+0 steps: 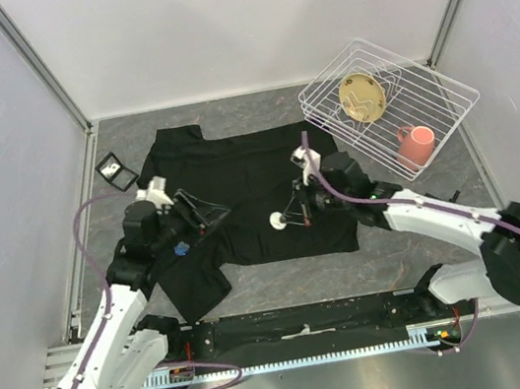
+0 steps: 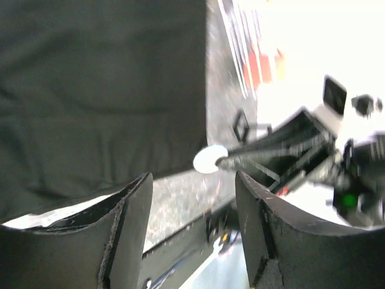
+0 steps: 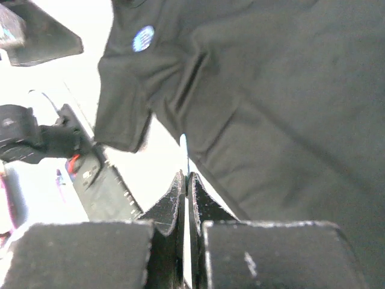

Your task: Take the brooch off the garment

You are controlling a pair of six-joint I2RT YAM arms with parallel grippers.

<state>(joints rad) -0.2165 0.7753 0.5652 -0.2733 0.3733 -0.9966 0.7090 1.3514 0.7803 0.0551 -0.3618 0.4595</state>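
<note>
Jaws of my left gripper [image 1: 205,214] stand released over the garment's [image 1: 237,173] middle, holding nothing. The right gripper [image 1: 289,218] is clenched on the white brooch [image 1: 277,219] above the garment's lower middle. A wire basket [image 1: 419,67] with a pink mug [image 1: 416,143] sits beyond the garment's right side, no obstacle.

Left wrist view: the brooch shows at the garment's hem.

Right wrist view: I'd pull straight away from the garment, watching for snagged fabric. A blue dot [image 3: 143,38] sits by the sleeve.
</note>
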